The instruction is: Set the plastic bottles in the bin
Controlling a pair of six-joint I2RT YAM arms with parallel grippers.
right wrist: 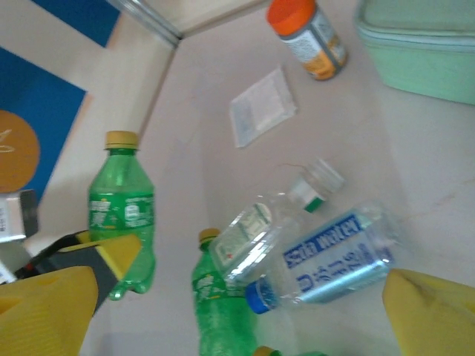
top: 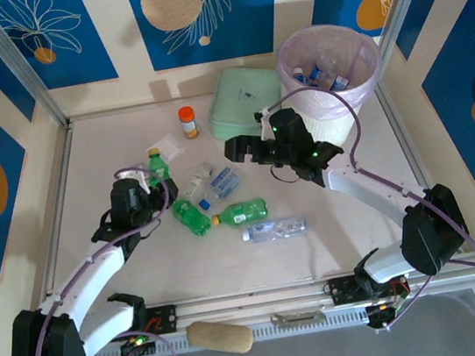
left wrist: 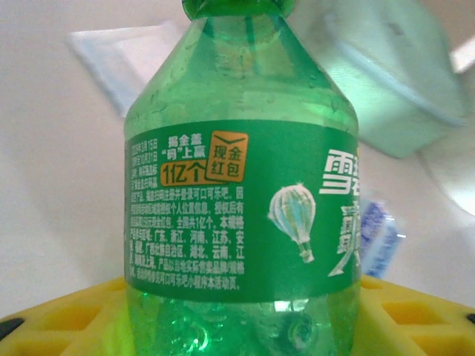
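The bin [top: 369, 62], white and ribbed with a pink liner, stands just behind my right gripper [top: 240, 149]. Several blue-capped bottles [top: 318, 74] lie inside it. The mint box [top: 235, 99] sits beside the bin, also behind those fingers; the mark on its lid is too small to read.

My right jaws are spread wide with nothing between them. Ahead of them lies a clear bottle [right wrist: 334, 256] whose blue label carries white capitals, right way up to me and reading "SODA WATER". Touching it are a smaller clear bottle [right wrist: 252, 233] with a white-and-green label and a lying green bottle [right wrist: 215, 311].

My left gripper [top: 157, 186] is clamped on the upright green bottle [left wrist: 237, 222], with my yellow fingers [left wrist: 67, 315] either side of its body. Its green band shows an orange badge reading "现金红包" beside "1亿个". There are also columns of fine white Chinese print, a drawn hot-air balloon and large white characters beginning "雪".

Beyond these fingers stand the orange-capped jar [right wrist: 308, 33], its label blurred, and the flat bag [right wrist: 261, 107].
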